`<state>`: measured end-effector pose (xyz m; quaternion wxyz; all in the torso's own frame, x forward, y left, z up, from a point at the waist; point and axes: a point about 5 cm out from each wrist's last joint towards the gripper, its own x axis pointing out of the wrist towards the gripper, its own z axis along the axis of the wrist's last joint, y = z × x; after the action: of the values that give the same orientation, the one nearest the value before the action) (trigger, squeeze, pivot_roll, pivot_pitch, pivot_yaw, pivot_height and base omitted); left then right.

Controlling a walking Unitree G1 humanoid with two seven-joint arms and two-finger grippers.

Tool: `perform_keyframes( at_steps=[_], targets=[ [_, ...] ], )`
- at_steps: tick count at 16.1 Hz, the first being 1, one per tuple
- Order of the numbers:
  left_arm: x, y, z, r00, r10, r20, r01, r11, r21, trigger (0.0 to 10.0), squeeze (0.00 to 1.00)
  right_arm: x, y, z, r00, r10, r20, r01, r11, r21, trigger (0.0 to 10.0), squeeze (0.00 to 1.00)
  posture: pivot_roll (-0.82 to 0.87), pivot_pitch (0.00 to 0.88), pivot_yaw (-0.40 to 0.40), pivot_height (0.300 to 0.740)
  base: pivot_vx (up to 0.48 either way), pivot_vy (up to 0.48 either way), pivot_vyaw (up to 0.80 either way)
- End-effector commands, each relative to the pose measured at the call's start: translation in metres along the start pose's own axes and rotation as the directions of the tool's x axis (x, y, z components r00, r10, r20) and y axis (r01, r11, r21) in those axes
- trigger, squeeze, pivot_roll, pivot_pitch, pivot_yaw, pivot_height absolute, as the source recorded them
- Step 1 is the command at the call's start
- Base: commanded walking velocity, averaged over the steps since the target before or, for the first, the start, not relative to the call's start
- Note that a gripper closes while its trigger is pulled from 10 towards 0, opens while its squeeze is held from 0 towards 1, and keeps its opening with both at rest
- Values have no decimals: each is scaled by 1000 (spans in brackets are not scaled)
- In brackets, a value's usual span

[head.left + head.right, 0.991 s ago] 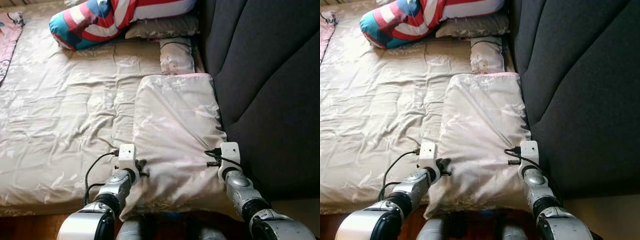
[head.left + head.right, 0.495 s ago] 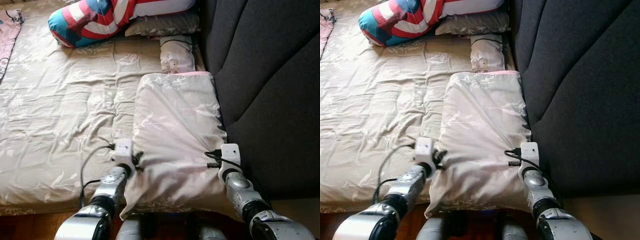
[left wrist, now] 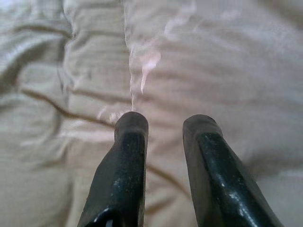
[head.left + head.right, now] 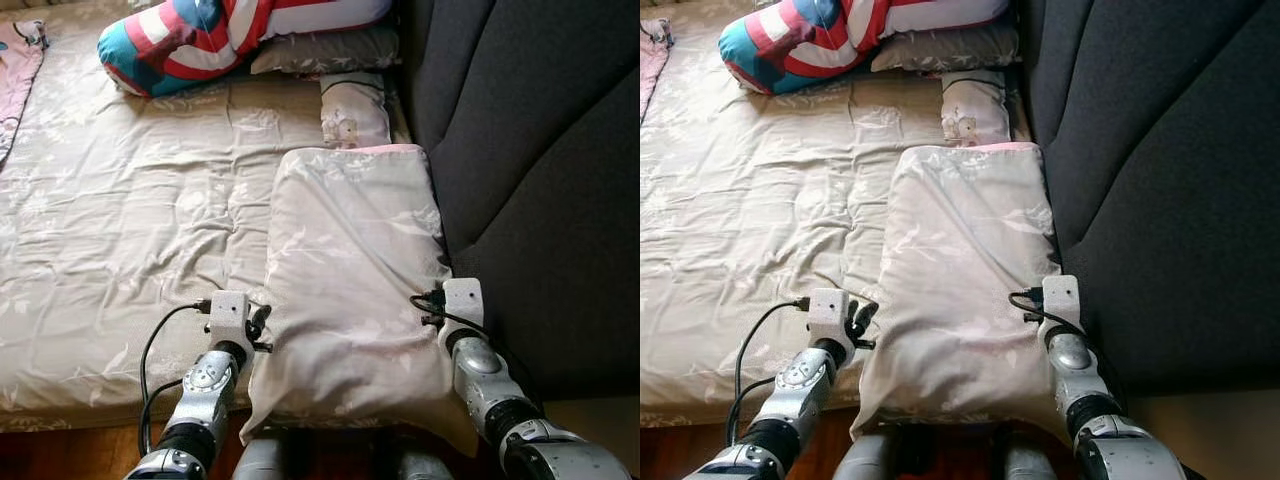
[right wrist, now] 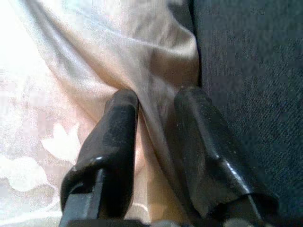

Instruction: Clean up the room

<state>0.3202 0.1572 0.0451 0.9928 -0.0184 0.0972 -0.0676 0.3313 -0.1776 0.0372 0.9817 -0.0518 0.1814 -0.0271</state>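
Beige pillow (image 4: pixel 350 270) lies lengthwise on the bed (image 4: pixel 120 220), its right edge against the dark grey upholstered headboard (image 4: pixel 540 150), its near end hanging a bit over the bed's front edge. Same leaf print as the bed sheet (hard to split the two by colour).

Left claw (image 3: pixel 163 125) sits just beside the pillow's left edge, low near the front corner; fingers (image 3: pixel 128 156) apart with a narrow gap, nothing between them, tips over the seam where pillow meets sheet. Black cable (image 4: pixel 165 345) loops off the left wrist.

Right claw (image 5: pixel 154 111) is at the pillow's right edge, next to the headboard; fingers (image 5: pixel 111 142) narrow with a fold of pillow fabric running between them, but it isn't pinched on the pillow.

Far end of the bed: small pale cushion (image 4: pixel 352 110) just past the pillow's top edge, a grey pillow (image 4: pixel 325 50) behind it, and a red-white-blue striped bolster (image 4: pixel 200 35) lying on that. Pink fabric (image 4: pixel 18 75) at the far left edge. Wood floor (image 4: pixel 60 455) shows below the bed.
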Motion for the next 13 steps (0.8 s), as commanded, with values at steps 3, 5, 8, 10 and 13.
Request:
perform_keyframes(
  at_steps=[3,5,8,10,13],
  targets=[
    [-5,7,5,998,43,51,-44,999,12,10000,0,-8,8,-5,995,25,94,-29,999,39,10000,0,-11,171,57,740,0,0,0],
    [-8,10,16,990,60,129,-63,998,16,10000,0,-16,10,-9,986,19,165,-32,997,76,10000,0,-22,133,56,740,0,0,0],
    [-12,9,19,985,62,160,-67,998,22,10000,0,-25,7,-20,982,-5,189,-20,992,127,10000,0,-40,84,41,740,0,0,0],
    [-14,8,17,985,59,159,-68,996,51,10000,0,-33,4,-25,977,-30,209,-7,985,173,10000,0,-51,62,30,740,0,0,0],
    [-19,6,14,984,62,168,-73,996,58,10000,0,-41,3,-27,970,-47,239,2,983,185,10000,0,-66,40,19,740,0,0,0]
  ],
)
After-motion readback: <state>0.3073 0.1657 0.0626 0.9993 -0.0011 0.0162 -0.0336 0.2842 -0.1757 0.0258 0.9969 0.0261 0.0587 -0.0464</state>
